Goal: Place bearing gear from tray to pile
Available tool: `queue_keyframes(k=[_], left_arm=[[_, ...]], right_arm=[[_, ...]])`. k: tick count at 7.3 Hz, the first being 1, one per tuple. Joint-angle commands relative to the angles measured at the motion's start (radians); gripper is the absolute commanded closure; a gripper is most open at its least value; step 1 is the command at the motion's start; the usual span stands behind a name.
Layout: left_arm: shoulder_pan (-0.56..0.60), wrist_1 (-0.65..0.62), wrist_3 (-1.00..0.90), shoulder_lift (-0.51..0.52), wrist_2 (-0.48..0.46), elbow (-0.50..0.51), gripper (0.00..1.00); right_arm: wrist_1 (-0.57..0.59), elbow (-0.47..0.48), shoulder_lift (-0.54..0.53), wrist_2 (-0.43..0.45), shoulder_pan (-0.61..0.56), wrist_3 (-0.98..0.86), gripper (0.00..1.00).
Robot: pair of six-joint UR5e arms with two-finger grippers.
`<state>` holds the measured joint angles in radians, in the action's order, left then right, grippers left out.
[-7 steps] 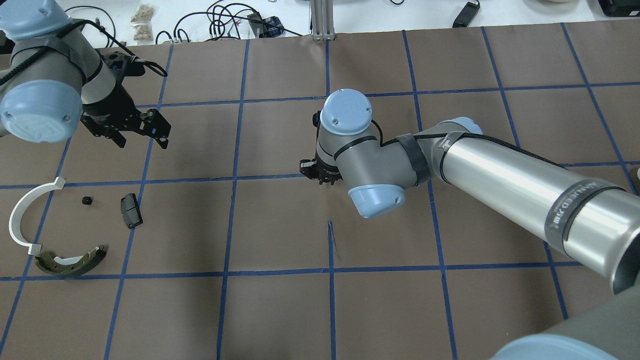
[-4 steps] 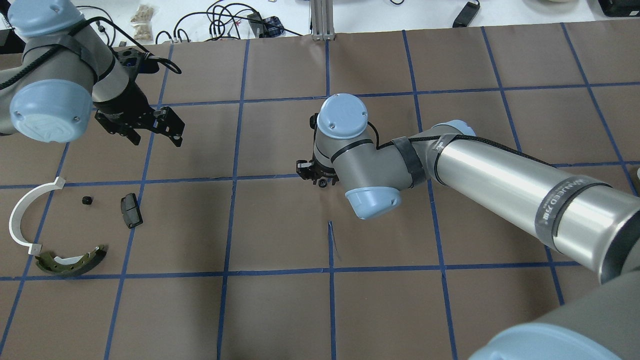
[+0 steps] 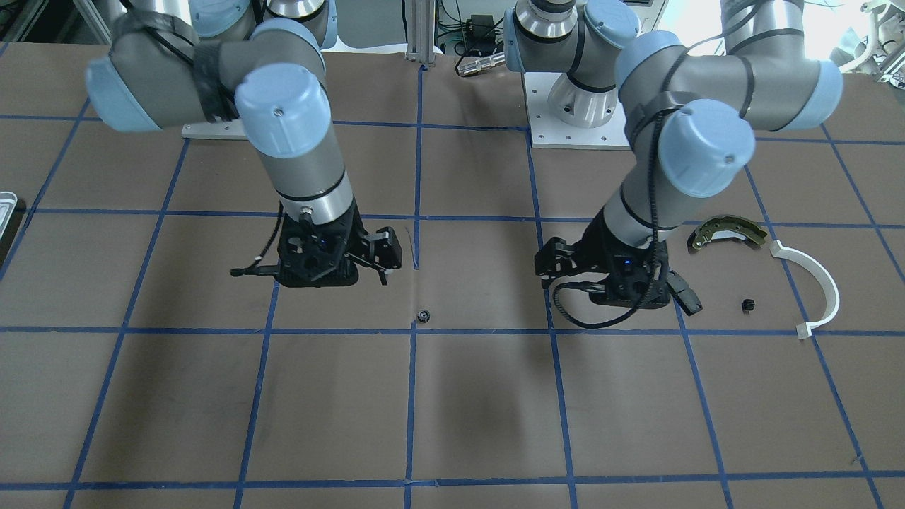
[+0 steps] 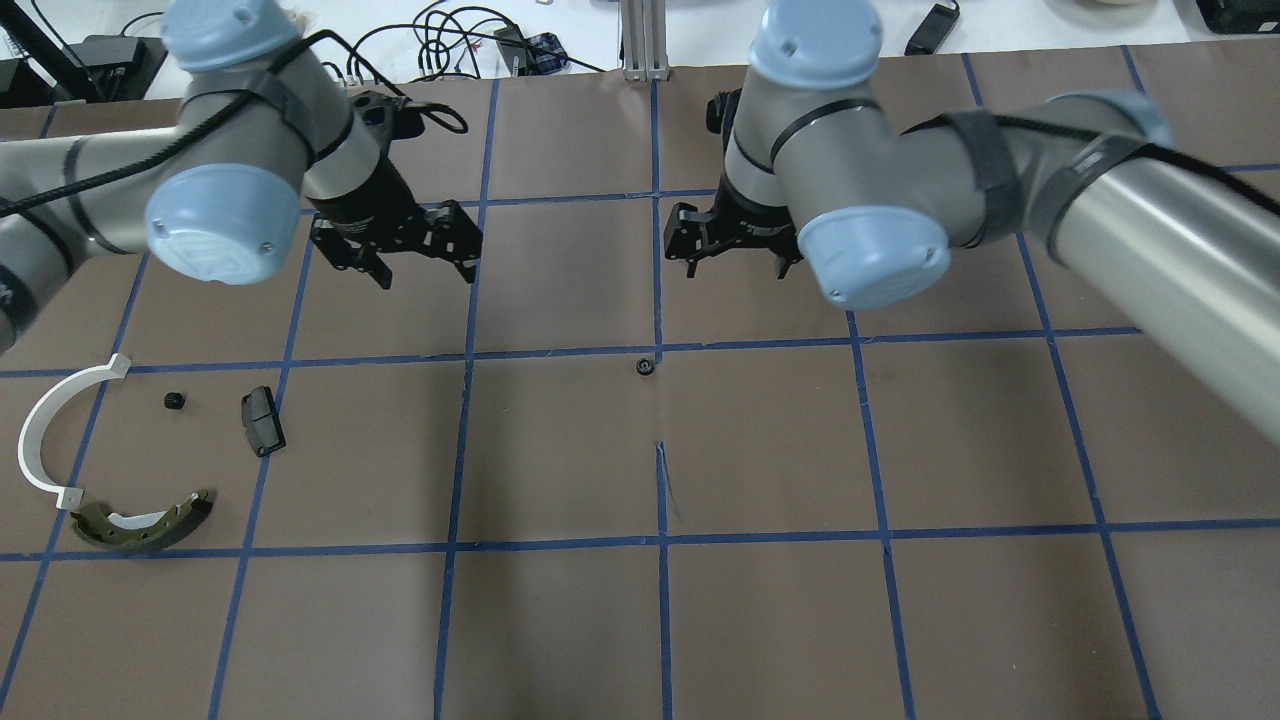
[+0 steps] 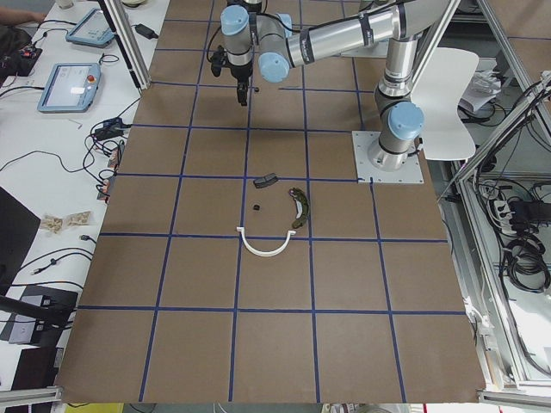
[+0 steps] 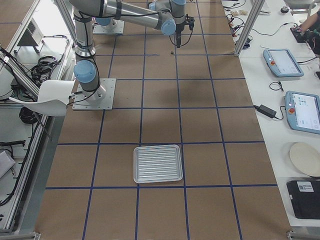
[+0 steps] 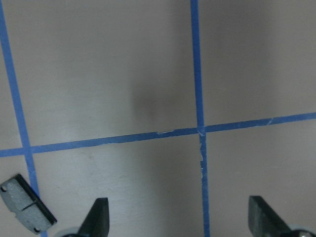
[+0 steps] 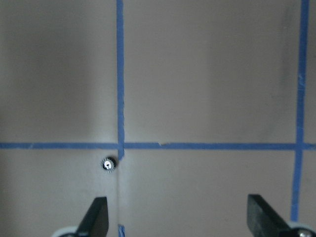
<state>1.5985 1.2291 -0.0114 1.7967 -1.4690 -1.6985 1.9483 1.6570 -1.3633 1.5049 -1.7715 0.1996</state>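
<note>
The bearing gear, small, black and round, lies on the brown mat at a tape crossing, also seen in the front view and right wrist view. My right gripper hangs open and empty above and beyond it. My left gripper is open and empty, left of the gear. The pile sits far left: olive brake shoe, white half-ring, black block, and a small black gear. The silvery tray lies empty far to the right.
Blue tape lines grid the brown mat. Cables and small items lie on the white bench beyond the far edge. A metal post stands at the far middle. The black block's corner shows in the left wrist view.
My right gripper has let the bearing gear go at the tape crossing and pulled up and away toward the far side. My left gripper has moved right, toward the middle.
</note>
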Motion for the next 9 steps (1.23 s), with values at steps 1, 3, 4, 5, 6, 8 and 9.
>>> queue_keyframes(k=[1,3,4,5,6,8,9], left_arm=[[0.157,-0.043,0.118,0.067,-0.008,0.016,0.00],[0.234,-0.147,0.232,0.140,-0.036,0.016,0.00],[0.267,-0.195,0.264,0.177,-0.037,0.005,0.02],[0.297,-0.227,0.274,0.219,-0.045,0.007,0.04],[0.320,-0.235,0.312,0.248,-0.086,0.013,0.03],[0.327,-0.310,0.323,0.297,-0.100,0.003,0.03],[0.328,-0.313,0.324,0.321,-0.102,0.003,0.03]], right_arm=[[-0.268,-0.074,-0.170,0.035,0.087,-0.098,0.00],[-0.383,-0.072,-0.267,0.138,0.162,-0.167,0.00],[-0.390,-0.060,-0.283,0.138,0.171,-0.167,0.00],[-0.370,-0.060,-0.287,0.135,0.168,-0.167,0.00],[-0.321,-0.060,-0.281,0.133,0.170,-0.167,0.00],[-0.203,-0.060,-0.267,0.121,0.168,-0.163,0.00],[-0.203,-0.059,-0.267,0.123,0.168,-0.164,0.00]])
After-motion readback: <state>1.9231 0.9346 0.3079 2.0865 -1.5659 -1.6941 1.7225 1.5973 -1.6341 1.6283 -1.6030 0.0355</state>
